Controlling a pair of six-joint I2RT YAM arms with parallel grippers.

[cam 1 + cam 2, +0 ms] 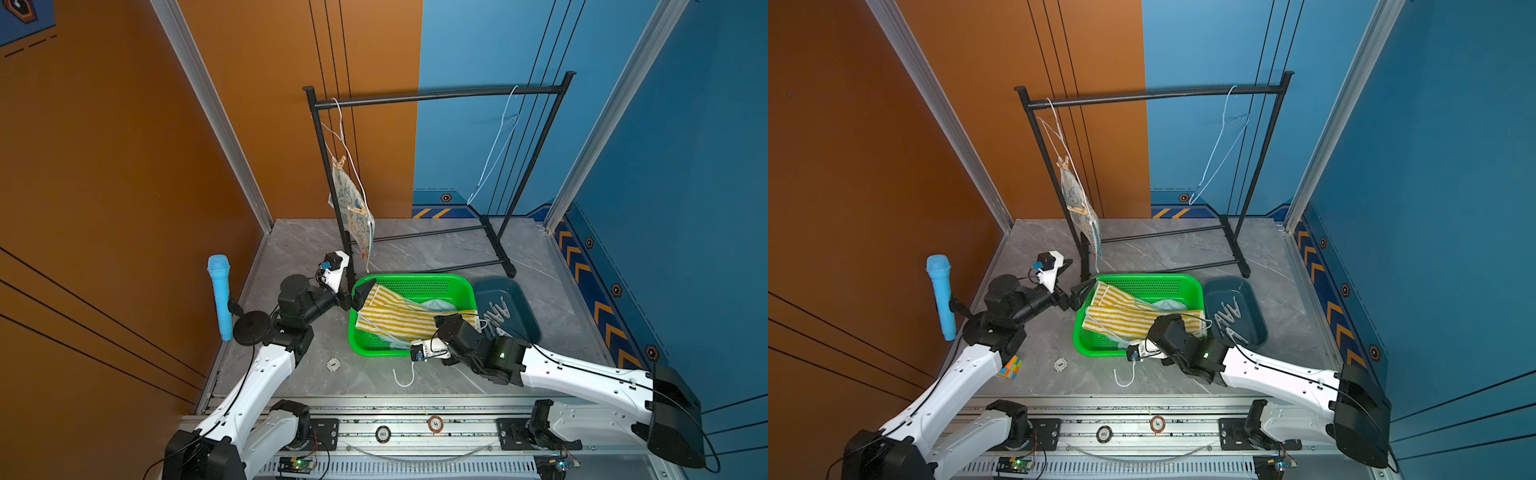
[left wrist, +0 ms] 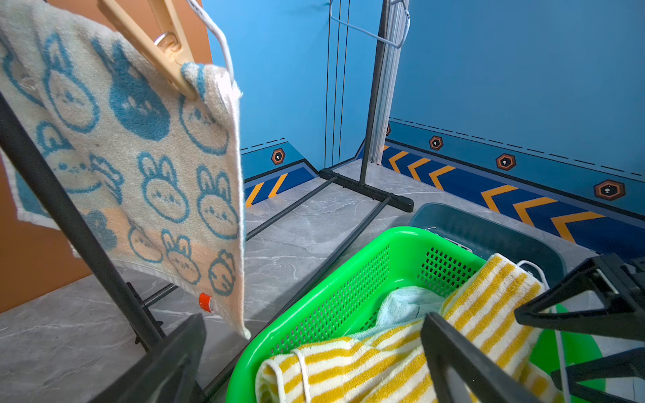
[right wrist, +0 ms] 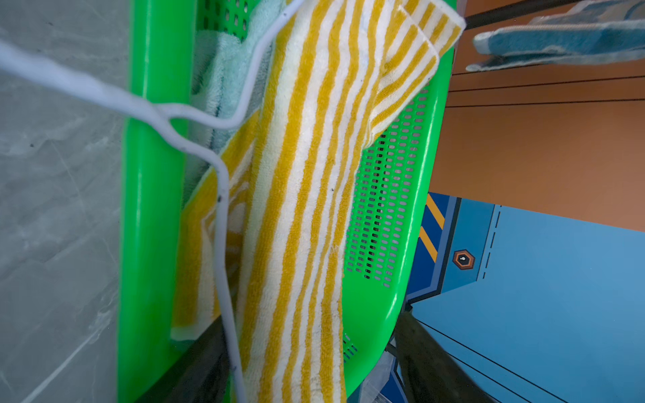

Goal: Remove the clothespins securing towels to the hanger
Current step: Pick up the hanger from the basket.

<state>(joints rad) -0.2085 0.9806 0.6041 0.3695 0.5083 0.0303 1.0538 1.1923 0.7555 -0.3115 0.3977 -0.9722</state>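
Two clothespins (image 1: 340,162) pin the bunny towel (image 1: 356,224) to its hanger (image 1: 345,137). Left gripper (image 1: 362,296) gapes wide by the green basket (image 1: 415,277); right gripper (image 3: 307,352) has its jaws apart over the striped towel (image 1: 399,316). Best squeeze a pin's tail, then pull.

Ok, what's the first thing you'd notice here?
The bright green basket in the middle of the table, with a yellow-striped towel flopped across it. Behind it, a bunny towel is clipped by a clothespin to a white hanger on the black rack. A blue microphone stands at the left.
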